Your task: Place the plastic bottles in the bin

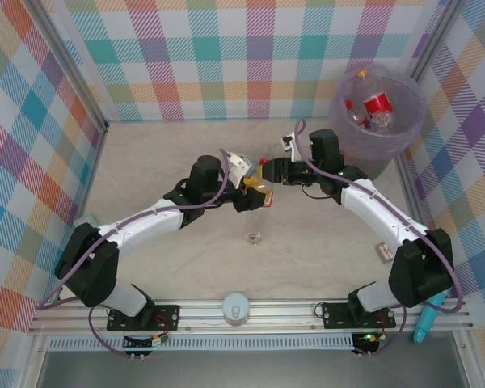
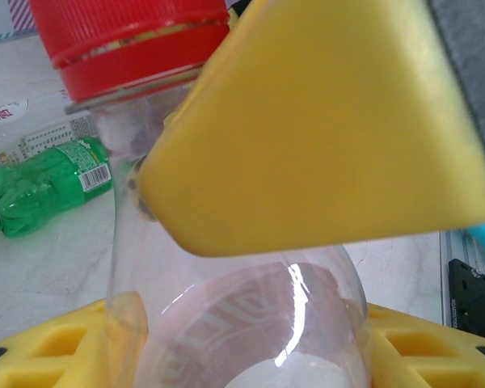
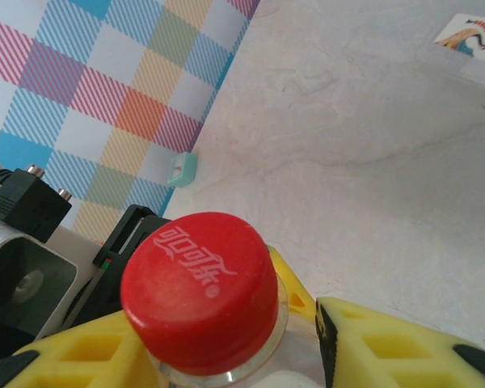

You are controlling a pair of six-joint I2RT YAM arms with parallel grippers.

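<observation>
Top external shows, over mid table (image 1: 162, 162), the left end effector (image 1: 259, 196) clamping the red-capped bottle (image 2: 226, 307) by its body, the right end effector (image 1: 275, 171) narrowed around its neck, and the bin (image 1: 364, 149) beyond at far right, nearer the right arm.

A robot lab's test cell: plaid backdrop walls (image 1: 226, 56) and an aluminium rail (image 1: 291, 309) edge the table (image 1: 162, 162).
</observation>
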